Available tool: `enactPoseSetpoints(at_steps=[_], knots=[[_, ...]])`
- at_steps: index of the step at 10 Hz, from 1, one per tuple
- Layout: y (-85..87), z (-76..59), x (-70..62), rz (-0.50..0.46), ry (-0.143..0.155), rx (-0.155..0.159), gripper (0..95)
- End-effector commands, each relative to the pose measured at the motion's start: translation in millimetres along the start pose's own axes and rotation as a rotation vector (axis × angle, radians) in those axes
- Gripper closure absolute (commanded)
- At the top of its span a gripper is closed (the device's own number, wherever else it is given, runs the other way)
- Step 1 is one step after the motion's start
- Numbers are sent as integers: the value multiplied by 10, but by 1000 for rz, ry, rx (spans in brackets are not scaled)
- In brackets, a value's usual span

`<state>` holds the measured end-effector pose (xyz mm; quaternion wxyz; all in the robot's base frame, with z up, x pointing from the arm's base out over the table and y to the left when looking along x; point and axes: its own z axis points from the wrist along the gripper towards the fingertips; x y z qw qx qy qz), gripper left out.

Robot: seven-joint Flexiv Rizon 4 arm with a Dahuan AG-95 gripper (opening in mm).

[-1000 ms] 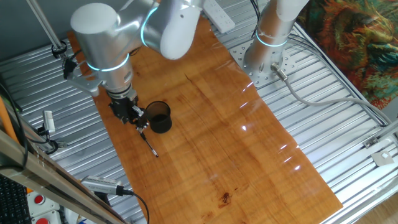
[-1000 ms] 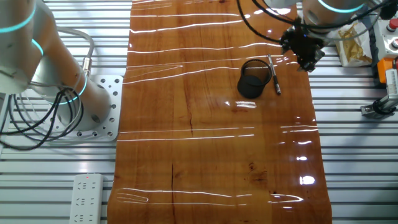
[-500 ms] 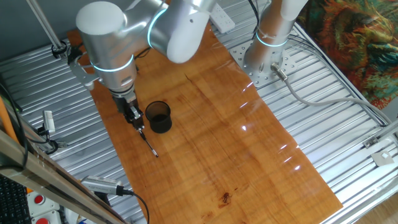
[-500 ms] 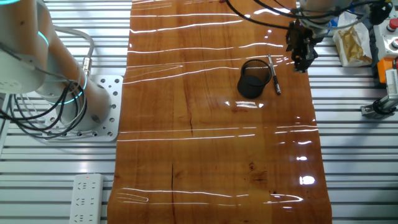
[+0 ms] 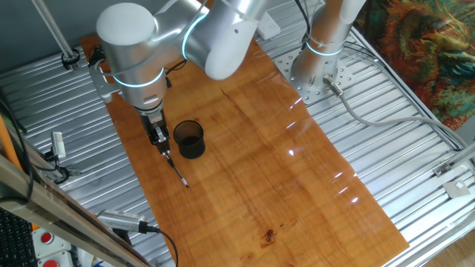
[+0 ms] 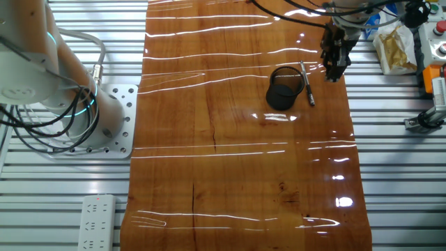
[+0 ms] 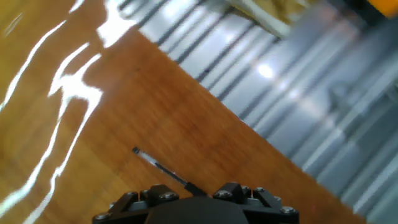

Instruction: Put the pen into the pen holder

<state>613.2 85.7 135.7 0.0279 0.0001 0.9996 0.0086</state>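
Observation:
The pen [image 5: 177, 171] is thin and dark and lies flat on the wooden board just left of the pen holder [image 5: 189, 139], a small dark cup with a black rim. In the other fixed view the pen [image 6: 306, 85] lies right of the pen holder [image 6: 283, 89]. My gripper [image 5: 160, 142] hangs over the pen's far end and holds nothing; it also shows in the other fixed view [image 6: 334, 68]. In the hand view the pen [image 7: 163, 169] runs between the two finger bases, which stand apart. The cup is out of the hand view.
The wooden board [image 5: 252, 163] lies on a ribbed metal table [image 5: 67, 111]. The board's edge runs close beside the pen [image 7: 249, 134]. A silver tool with a black cable [image 5: 122, 221] lies at the front left. The arm's base [image 5: 315, 70] stands at the back.
My wrist has turned about its own axis, so the gripper now looks narrow from both fixed cameras, and it has shifted slightly. The pen and the pen holder have not moved.

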Motion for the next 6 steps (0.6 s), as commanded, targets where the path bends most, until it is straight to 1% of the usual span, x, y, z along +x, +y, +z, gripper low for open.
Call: enactPoseSetpoints(at_steps=[1,6], knots=[[6,-5,6,-4,0,-3,380],[6,-4,7,-19,4,-1,380]])
